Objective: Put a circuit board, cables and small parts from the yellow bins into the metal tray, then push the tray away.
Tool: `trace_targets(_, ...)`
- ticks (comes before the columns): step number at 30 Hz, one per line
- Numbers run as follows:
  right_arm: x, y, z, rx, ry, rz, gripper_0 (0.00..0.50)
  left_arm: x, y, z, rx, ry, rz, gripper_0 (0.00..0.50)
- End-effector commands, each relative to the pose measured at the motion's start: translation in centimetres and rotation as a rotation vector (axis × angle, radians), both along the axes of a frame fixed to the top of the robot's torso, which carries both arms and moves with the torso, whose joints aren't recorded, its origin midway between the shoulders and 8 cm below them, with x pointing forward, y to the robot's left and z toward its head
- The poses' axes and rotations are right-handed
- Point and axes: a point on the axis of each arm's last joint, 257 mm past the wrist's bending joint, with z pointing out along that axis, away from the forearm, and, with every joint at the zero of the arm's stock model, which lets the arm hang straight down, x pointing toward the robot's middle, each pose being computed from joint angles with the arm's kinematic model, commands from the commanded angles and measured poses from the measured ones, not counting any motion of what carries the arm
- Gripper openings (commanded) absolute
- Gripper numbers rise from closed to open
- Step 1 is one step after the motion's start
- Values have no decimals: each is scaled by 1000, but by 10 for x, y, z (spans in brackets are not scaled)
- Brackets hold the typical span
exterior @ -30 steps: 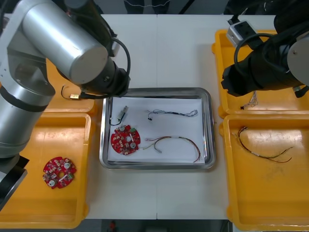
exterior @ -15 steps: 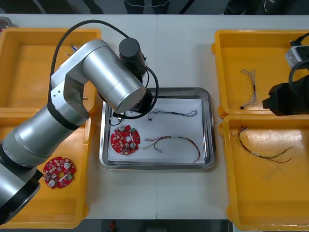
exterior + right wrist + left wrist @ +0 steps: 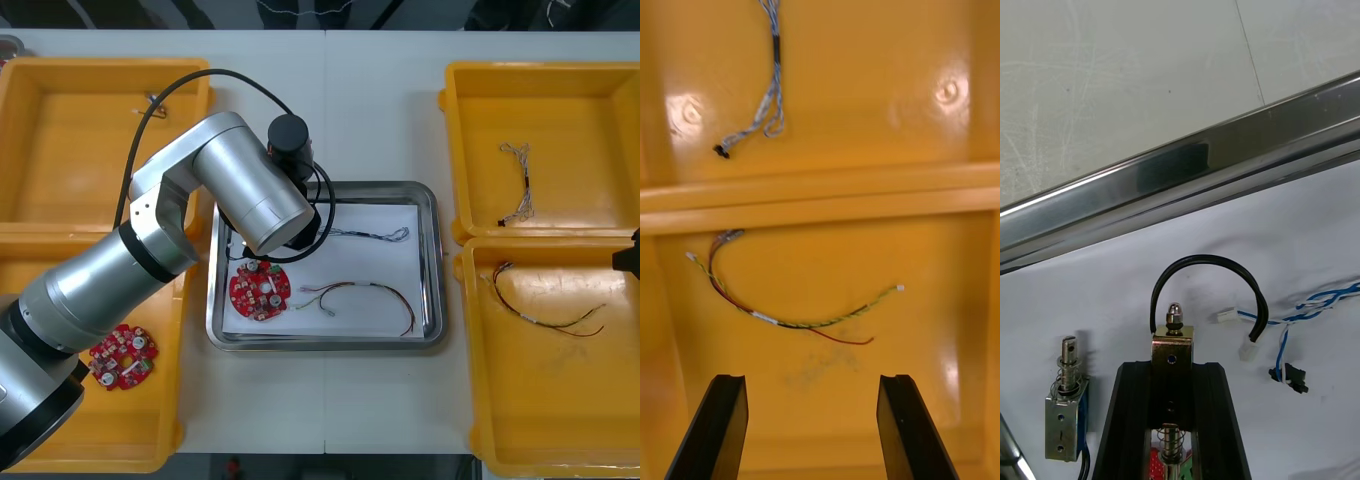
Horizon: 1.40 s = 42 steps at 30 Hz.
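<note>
The light table is matte and flat. Over the metal tray, the left gripper is clamped on a squared, brass-coloured small metal part with an arched black cable. A second small metal part lies just beside its fingers on the white lining. The polished rim lies beyond. The right gripper hangs spread above a red and yellow cable in a glossy yellow bin.

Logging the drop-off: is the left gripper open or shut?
Shut on a small metal part, clamped in the left gripper over the metal tray. The right gripper hangs over a yellow bin.
</note>
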Motion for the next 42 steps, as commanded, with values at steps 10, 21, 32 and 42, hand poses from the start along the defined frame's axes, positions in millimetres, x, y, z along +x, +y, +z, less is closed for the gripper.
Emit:
trace_targets(10, -24, -33, -12, -31, 40, -126, 500, 7, -21, 18, -62, -52, 42, 500)
trace_targets(21, -21, -32, -5, -19, 22, -126, 500, -2, -3, 59, -95, -44, 94, 500)
trace_targets(32, -19, -28, -1, -16, 16, -99, 500, -28, 66, 122, -137, 3, 167, 500)
trace_targets(42, -17, -25, 1, -11, 10, -90, 500, -32, 135, 164, -170, -46, 116, 500)
